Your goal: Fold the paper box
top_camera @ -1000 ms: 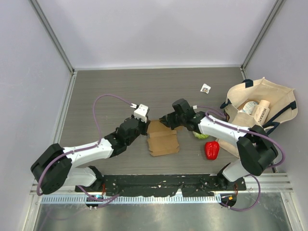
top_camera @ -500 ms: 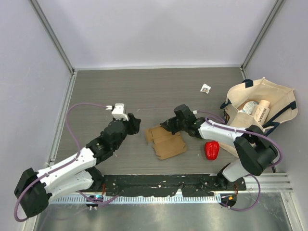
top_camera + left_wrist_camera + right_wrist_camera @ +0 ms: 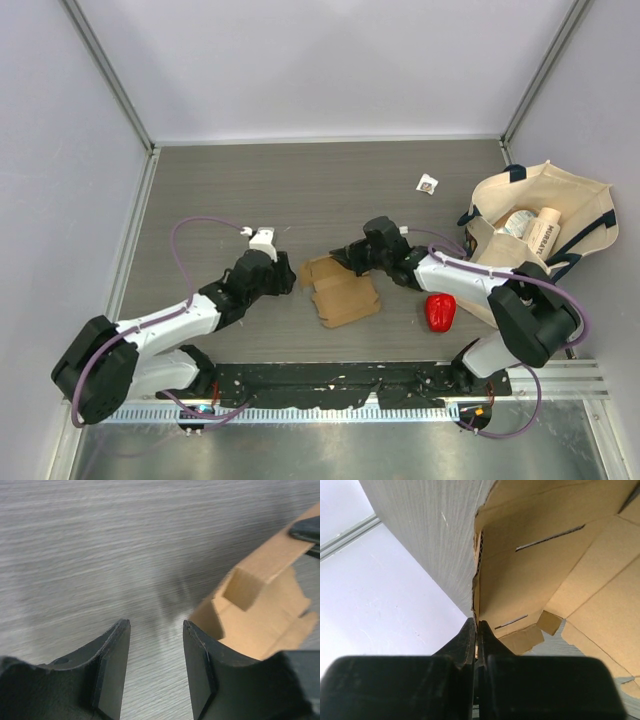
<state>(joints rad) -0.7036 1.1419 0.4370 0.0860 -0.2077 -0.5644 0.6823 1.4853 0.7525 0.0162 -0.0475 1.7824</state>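
The paper box (image 3: 342,295) is a partly folded brown cardboard sheet with flaps, lying on the grey table between the two arms. My right gripper (image 3: 346,259) is shut on its far edge and lifts that edge slightly. In the right wrist view the shut gripper (image 3: 476,628) pinches the thin cardboard edge, and the sheet (image 3: 545,570) spreads out beyond it. My left gripper (image 3: 284,277) is open and empty just left of the sheet. In the left wrist view the open gripper (image 3: 155,630) is over bare table, with the box (image 3: 260,615) to its right.
A cream tote bag (image 3: 560,200) with items inside stands at the right. A red pepper (image 3: 440,312) lies near the right arm. A small packet (image 3: 428,183) lies at the back. Walls enclose the table on the left, back and right.
My left gripper left the box and swung away left, then came back close to the sheet's left edge. The sheet shifted and turned slightly while my right gripper kept hold.
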